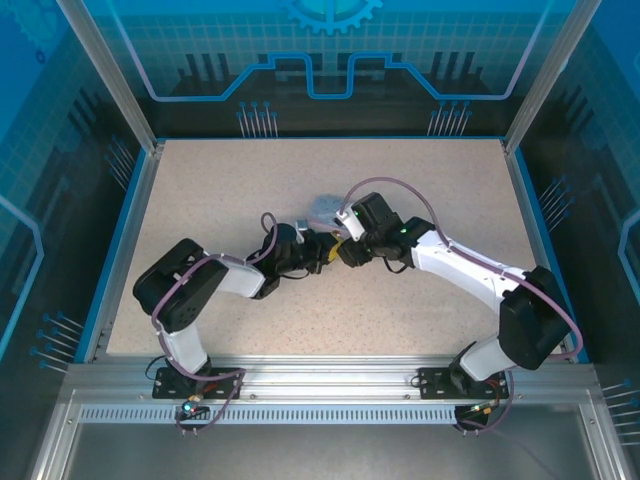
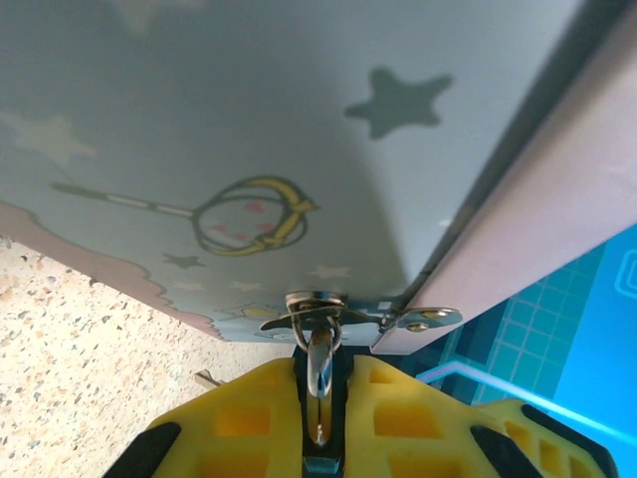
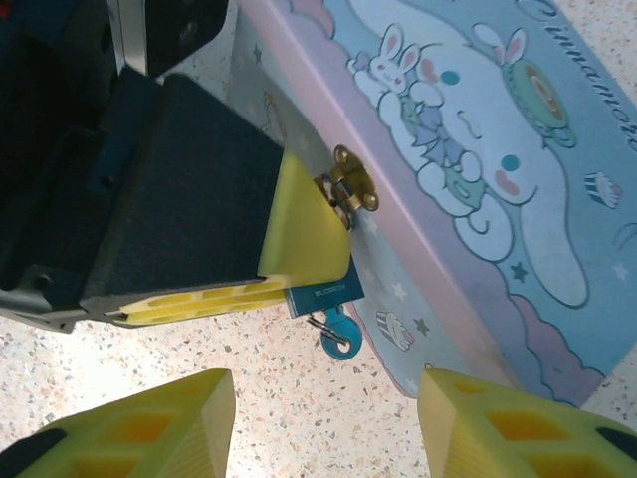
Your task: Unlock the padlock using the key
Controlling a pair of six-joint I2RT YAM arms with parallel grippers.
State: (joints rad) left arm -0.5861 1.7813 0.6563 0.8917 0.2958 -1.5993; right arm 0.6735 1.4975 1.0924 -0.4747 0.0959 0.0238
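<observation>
Speckled table (image 1: 220, 190) | left end effector (image 2: 320, 383) clamped on padlock (image 3: 323, 292) | right end effector (image 3: 323, 386) apart, empty

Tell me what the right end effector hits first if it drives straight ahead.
Most likely the key, just below the padlock that the left end effector clamps beside the tin. The right end effector is open and aimed there, though depth is unclear.

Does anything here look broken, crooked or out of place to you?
Nothing looks broken or spilled. One small oddity: the teal-headed key sits in the keyhole of the padlock, which the left gripper pinches at the brass clasp of the cartoon-printed tin. The right gripper is open, touching neither.
</observation>
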